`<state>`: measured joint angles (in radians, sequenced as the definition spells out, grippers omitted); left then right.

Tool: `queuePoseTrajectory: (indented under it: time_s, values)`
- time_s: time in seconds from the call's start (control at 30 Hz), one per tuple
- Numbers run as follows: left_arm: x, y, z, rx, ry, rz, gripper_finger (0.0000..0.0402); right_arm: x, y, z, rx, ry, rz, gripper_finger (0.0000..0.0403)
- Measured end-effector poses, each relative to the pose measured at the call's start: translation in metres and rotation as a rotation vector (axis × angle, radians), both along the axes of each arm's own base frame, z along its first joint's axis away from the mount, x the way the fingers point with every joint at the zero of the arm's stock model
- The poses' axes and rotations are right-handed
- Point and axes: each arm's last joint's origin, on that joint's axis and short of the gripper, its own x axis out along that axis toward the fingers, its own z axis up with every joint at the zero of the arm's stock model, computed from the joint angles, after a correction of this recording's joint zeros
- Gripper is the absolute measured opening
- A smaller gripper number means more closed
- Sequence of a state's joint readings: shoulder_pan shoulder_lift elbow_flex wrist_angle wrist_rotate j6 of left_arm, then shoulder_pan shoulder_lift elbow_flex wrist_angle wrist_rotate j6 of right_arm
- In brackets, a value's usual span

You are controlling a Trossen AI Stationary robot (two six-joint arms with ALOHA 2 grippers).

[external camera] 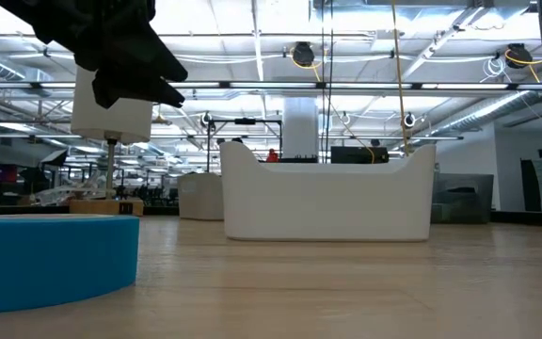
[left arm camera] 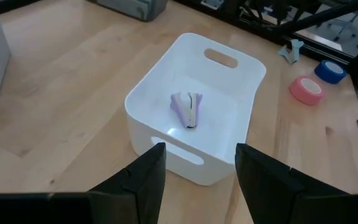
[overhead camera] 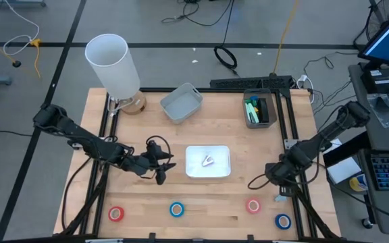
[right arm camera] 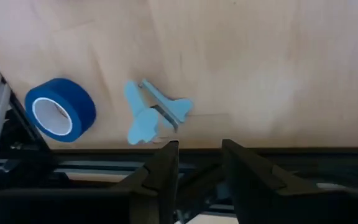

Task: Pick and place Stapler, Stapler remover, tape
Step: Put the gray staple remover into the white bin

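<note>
Left gripper (left arm camera: 194, 177) hangs spread and empty before my white bin (left arm camera: 241, 65), mid-worktop. Right gripper (right arm camera: 197, 165), parted, holds nothing over the blue staple remover (right arm camera: 154, 115) near the right edge.

Light: you have bright, even ceiling strips overhead.
Glare: you see a soft shine inside the white bin (left arm camera: 194, 134).
Shadows: faint, short.
Focus: your near blue tape roll (external camera: 53, 259) looks blurred.

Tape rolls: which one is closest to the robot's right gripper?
The blue tape roll at the table's right front corner. It lies just below the right gripper, beside the light blue staple remover; the other blue roll lies mid-table.
</note>
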<state>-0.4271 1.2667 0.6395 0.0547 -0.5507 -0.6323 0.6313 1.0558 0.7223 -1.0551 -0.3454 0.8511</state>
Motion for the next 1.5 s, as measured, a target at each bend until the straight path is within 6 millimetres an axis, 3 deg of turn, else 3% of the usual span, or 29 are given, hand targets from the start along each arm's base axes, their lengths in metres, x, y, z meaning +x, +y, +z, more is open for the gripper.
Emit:
queuePoseTrajectory:
  time_s: [0.33, 0.73, 1.1, 1.5]
  values:
    - [0.000, 0.000, -0.001, 0.002, 0.007, 0.000, 0.0191, -0.001, 0.018, 0.002, 0.055, -0.101, 0.045, 0.0114]
    - [-0.001, -0.002, -0.001, -0.021, 0.001, 0.001, 0.0191, -0.003, 0.018, 0.001, -0.011, -0.139, 0.042, 0.0114]
    - [-0.004, -0.010, -0.001, -0.021, 0.001, -0.030, 0.0191, -0.012, 0.016, -0.038, 0.075, -0.030, -0.066, 0.0114]
    - [-0.004, -0.010, 0.000, -0.025, -0.008, -0.021, 0.0191, -0.013, 0.017, -0.041, 0.091, -0.014, -0.060, 0.0108]
